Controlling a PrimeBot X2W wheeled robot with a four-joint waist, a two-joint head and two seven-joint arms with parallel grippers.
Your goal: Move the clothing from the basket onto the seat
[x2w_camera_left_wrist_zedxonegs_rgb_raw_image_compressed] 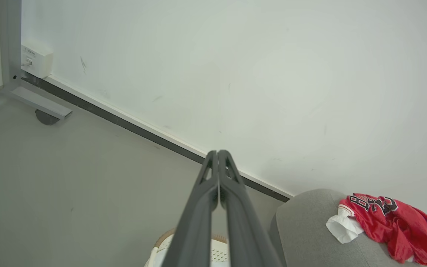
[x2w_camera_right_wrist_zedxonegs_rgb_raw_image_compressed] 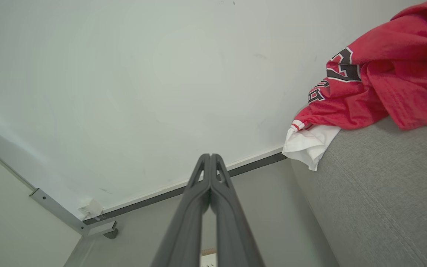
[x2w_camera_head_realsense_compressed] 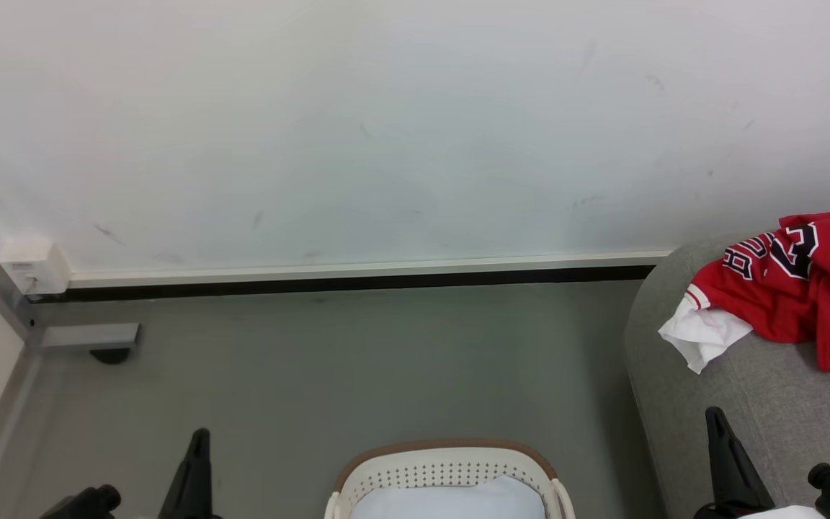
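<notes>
On my head feed the red jersey point(x2w_camera_head_realsense_compressed: 797, 288) lies crumpled on the grey sofa point(x2w_camera_head_realsense_compressed: 761, 411) at about 3 o'clock. Its black-and-white lettering faces up, and a white part hangs toward the sofa's rounded end. I cannot tell from here whether that white piece is lining or a sleeve. The white basket point(x2w_camera_head_realsense_compressed: 444, 472) sits on the floor point(x2w_camera_head_realsense_compressed: 314, 375) at 6 o'clock, cut by the bottom edge, with its brown rim showing and a pale blue cloth point(x2w_camera_head_realsense_compressed: 458, 501) inside. A strip of floor separates the basket from the sofa.

My left gripper point(x2w_camera_left_wrist_zedxonegs_rgb_raw_image_compressed: 218, 154) has its two dark fingers pressed together at the tips with nothing between them. In its wrist feed it points at the foot of the white wall point(x2w_camera_left_wrist_zedxonegs_rgb_raw_image_compressed: 272, 74), with the basket's rim at 6 o'clock and the jersey at 4 o'clock. My right gripper point(x2w_camera_right_wrist_zedxonegs_rgb_raw_image_compressed: 210, 156) is likewise closed tight and empty. It is aimed at the dark skirting strip point(x2w_camera_right_wrist_zedxonegs_rgb_raw_image_compressed: 254, 165), and the jersey is at 2 o'clock, well apart from the fingers.

At 9 o'clock on the head feed a grey metal frame point(x2w_camera_head_realsense_compressed: 91, 335) meets the floor, near a small white box point(x2w_camera_head_realsense_compressed: 37, 267) on the wall.
</notes>
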